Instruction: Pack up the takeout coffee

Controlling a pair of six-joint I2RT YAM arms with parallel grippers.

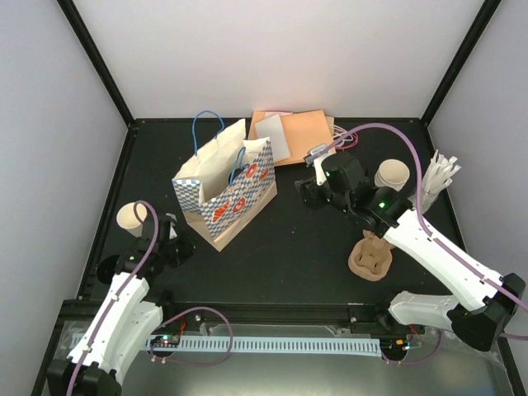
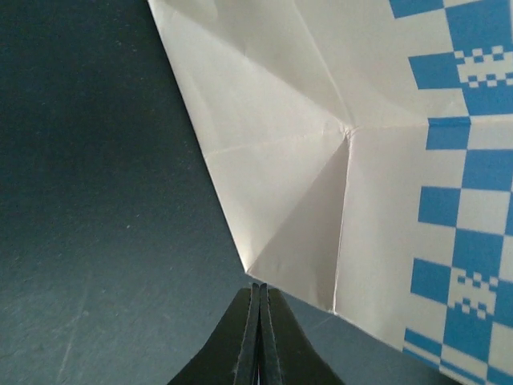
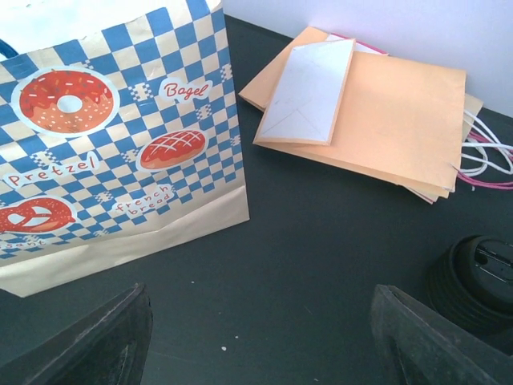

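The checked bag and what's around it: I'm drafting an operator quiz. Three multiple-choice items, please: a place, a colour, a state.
1. The flat orange bags lie: A. inside the checked bag B. beyond it, at the far edge C. in the right gripper
2. The checked bag's squares: A. red B. green C. blue
3. The right gripper: A. open, empty B. shut on the checked bag C. shut on an orange bag
1B, they lie flat behind the bag; 2C, blue-and-white checks; 3A, its fingers stand wide apart.
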